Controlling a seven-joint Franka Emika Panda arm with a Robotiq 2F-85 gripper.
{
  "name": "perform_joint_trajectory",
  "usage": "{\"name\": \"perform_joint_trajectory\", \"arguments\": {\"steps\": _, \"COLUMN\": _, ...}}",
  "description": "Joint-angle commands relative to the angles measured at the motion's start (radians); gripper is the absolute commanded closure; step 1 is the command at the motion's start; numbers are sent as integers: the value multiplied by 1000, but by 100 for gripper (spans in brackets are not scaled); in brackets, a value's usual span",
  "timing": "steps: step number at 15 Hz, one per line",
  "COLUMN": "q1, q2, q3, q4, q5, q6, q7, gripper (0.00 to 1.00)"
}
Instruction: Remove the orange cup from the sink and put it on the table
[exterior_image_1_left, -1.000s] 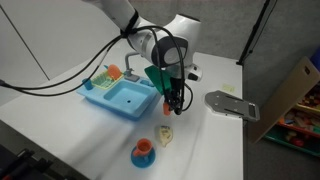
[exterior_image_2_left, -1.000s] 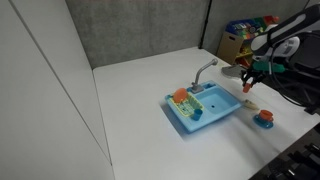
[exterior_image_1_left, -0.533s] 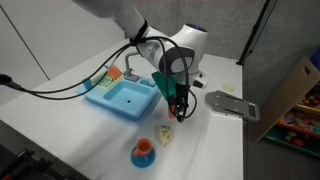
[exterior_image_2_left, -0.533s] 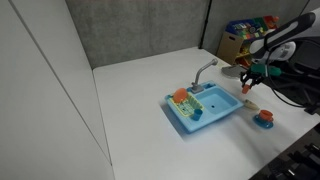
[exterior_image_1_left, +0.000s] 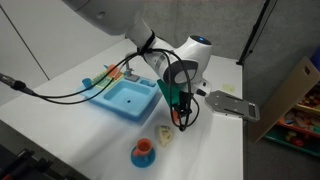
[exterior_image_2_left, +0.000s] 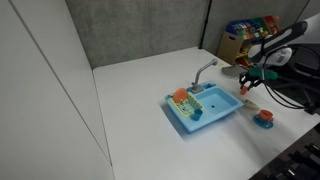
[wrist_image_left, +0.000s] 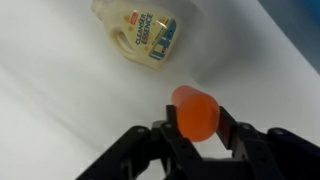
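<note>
One orange cup (wrist_image_left: 195, 112) sits between the two dark fingers of the gripper (wrist_image_left: 196, 128) in the wrist view. The jaws press against its opposite sides, so the pincer is clamped on the cup. Gripping across the sides like this probably keeps the cup from slipping during the carry.

The cup is out of the sink (exterior_image_1_left: 118, 110). In an exterior view the gripper (exterior_image_1_left: 181, 112) hangs at about 3 o'clock from the blue basin, clear of its wall and above the white table (exterior_image_1_left: 60, 125).

A small labelled bottle (wrist_image_left: 140, 32) lies on its side at 11 o'clock from the cup in the wrist view, apart from it. The surface directly beneath the cup looks bare, which is likely why the arm is held here. A grey tray (exterior_image_1_left: 230, 104) lies at 3 o'clock from the gripper, and a small orange piece on a blue base (exterior_image_1_left: 143, 152) stands at 7 o'clock, beyond the bottle.

The lift looks done; lowering and letting go are not yet done.
</note>
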Motion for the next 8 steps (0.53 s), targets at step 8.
{"name": "perform_joint_trajectory", "arguments": {"steps": 8, "q1": -45, "q2": 64, "q3": 55, "q4": 59, "q5": 40, "q6": 51, "q7": -20, "gripper": 83}}
